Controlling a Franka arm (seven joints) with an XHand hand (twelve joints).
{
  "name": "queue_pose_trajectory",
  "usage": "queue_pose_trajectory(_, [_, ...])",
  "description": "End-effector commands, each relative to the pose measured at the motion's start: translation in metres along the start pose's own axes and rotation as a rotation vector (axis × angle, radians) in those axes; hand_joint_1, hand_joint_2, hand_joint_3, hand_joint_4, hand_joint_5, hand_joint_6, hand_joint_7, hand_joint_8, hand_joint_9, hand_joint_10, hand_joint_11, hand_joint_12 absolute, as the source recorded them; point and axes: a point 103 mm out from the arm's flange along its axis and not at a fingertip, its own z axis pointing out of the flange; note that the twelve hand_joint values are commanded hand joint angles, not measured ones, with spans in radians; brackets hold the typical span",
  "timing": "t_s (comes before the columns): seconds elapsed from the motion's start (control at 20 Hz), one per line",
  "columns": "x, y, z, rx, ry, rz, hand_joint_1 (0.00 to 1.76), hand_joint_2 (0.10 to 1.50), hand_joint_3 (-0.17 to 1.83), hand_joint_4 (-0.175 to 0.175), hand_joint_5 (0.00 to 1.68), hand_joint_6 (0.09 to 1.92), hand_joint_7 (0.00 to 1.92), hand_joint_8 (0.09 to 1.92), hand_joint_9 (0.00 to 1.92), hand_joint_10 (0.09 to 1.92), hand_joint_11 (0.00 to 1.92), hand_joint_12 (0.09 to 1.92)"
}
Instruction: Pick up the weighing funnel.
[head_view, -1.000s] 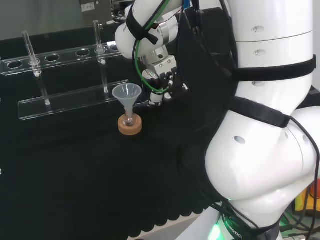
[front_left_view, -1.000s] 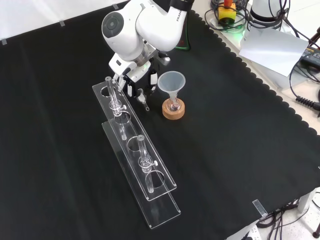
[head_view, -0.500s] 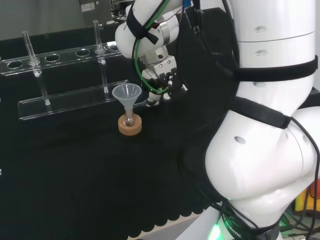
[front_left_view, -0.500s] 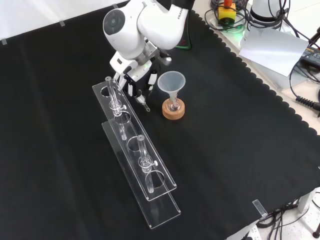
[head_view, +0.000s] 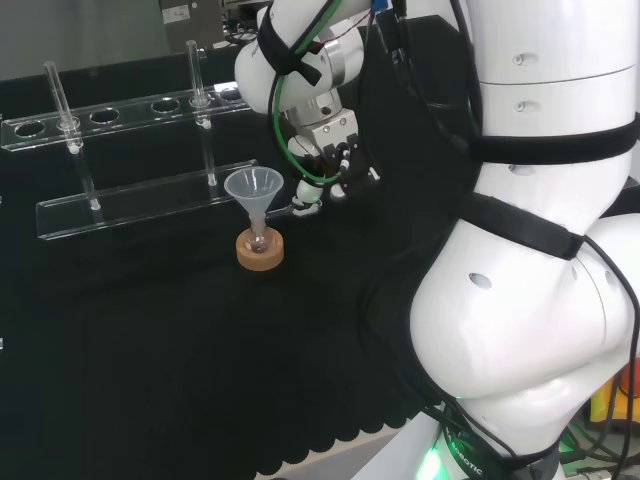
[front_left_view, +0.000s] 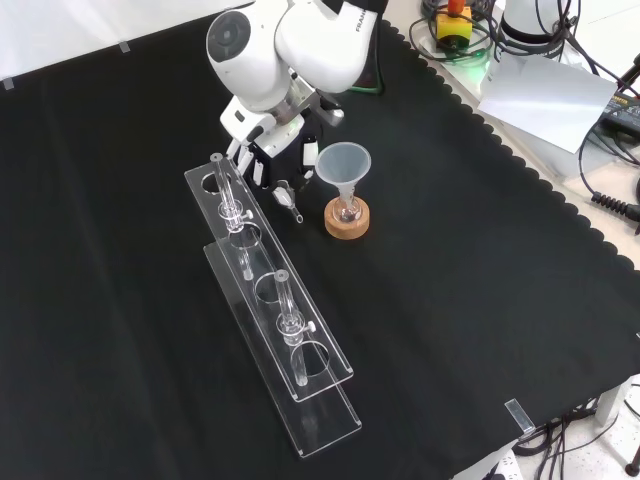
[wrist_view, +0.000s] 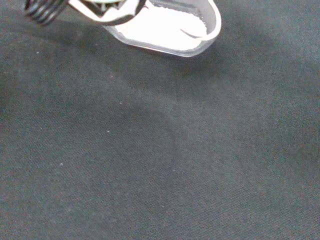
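While the hand (front_left_view: 276, 158) hangs above the black cloth (front_left_view: 130, 300), its fingers (wrist_view: 107, 14) are open above the weighing funnel (front_left_view: 288, 198), which lies just below the fingertips, its scoop (wrist_view: 170, 25) white inside; the funnel (front_left_view: 342, 165) on its cork ring (front_left_view: 347, 222) stands just beside the hand, the clear rack (front_left_view: 265, 290) on its other side

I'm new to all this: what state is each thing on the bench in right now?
robot hand: fingers open above the weighing funnel.
weighing funnel: lying on the cloth, just below the fingertips.
funnel: upright, mouth up, stem in the flask.
flask: upright on the cork ring.
test tubes: two, upright in the rack.
rack: standing, other holes unfilled.
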Motion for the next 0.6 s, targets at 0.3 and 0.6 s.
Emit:
queue_pose_trajectory(0.3, [-0.008, -0.008, -0.003, 0.013, 0.044, -0.034, 0.8, 0.65, 0.64, -0.052, 0.55, 0.74, 0.35, 0.74, 0.69, 0.59, 0.39, 1.32])
queue_pose_trajectory(0.6, [-0.01, -0.009, 0.006, 0.027, 0.051, -0.046, 0.79, 0.64, 0.61, -0.061, 0.42, 0.54, 0.3, 0.75, 0.63, 0.63, 0.34, 1.35])
